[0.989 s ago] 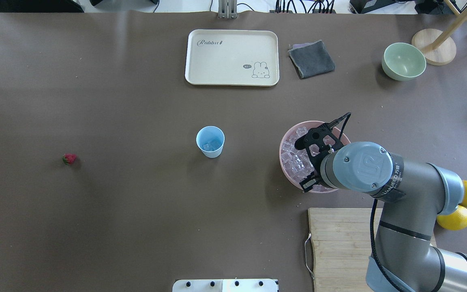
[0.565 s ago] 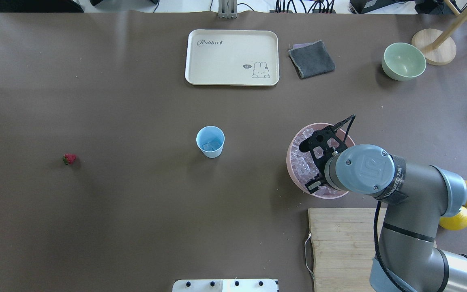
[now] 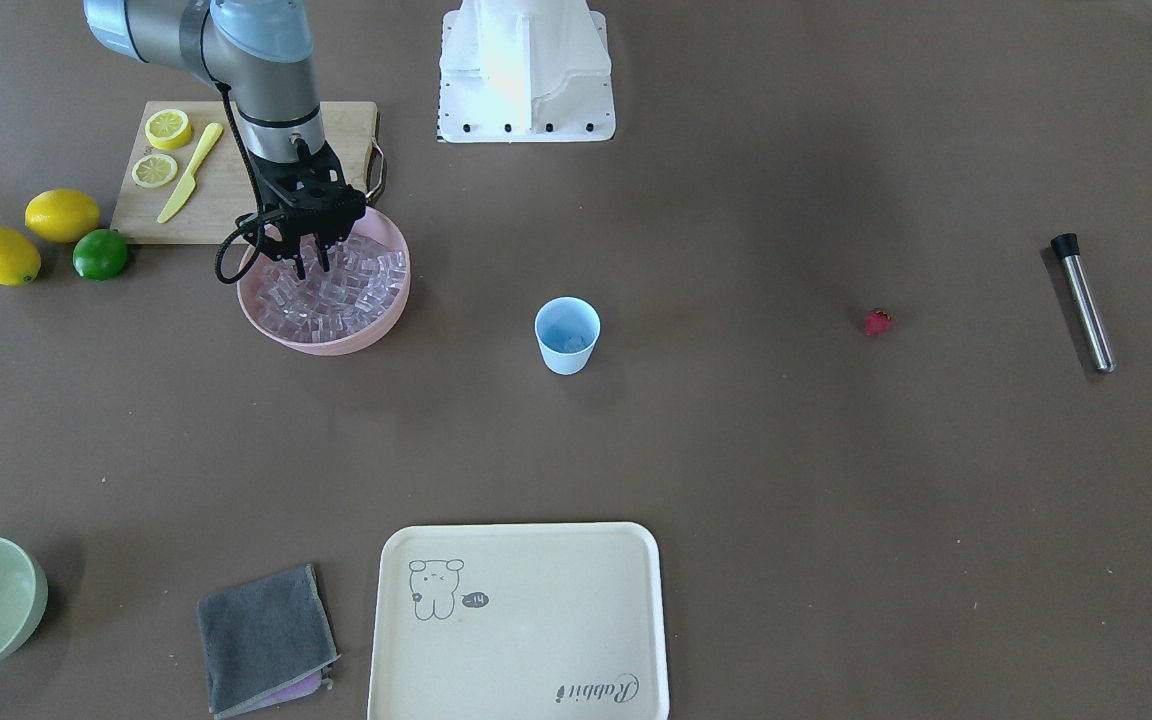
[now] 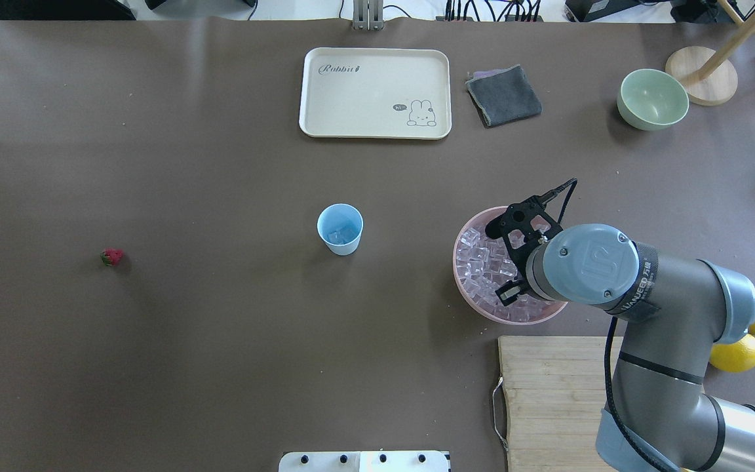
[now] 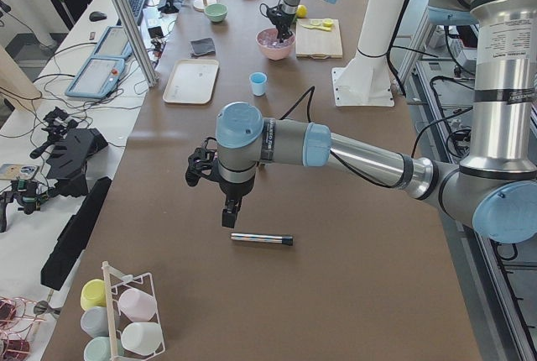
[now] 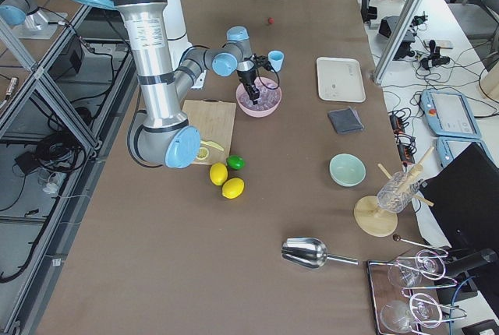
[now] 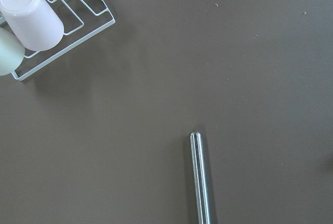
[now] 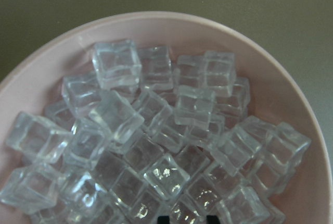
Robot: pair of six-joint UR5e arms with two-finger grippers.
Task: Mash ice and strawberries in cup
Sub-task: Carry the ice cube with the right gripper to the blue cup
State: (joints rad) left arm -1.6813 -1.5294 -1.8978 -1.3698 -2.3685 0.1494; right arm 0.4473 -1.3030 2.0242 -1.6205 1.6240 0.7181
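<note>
From the left end of the counter, the closest thing is the rack of cups, then the left arm (image 5: 243, 138), hanging over a metal rod (image 5: 262, 239) that lies flat. I can't tell from here whether its jaws are apart or together. Farther along, the strawberry (image 4: 112, 256) sits alone on the bare counter, well apart from everything. Next comes the cup (image 4: 339, 229), upright, with what looks like some ice already at the bottom.

Farthest off, the right arm (image 4: 587, 262) has its jaws down in the ice (image 8: 156, 146) heaped in the pink bowl (image 3: 321, 345). The tips stand a little apart with ice between them, but I can't tell whether a cube is actually pinched.

I'd say this step is fetching another cube. The jaws should close square on one cube's flat faces, since those look slippery. Then they should lift straight up so nothing drags the bowl.

Compared with a second ago, the bowl has slid slightly. The cup and strawberry haven't budged.
</note>
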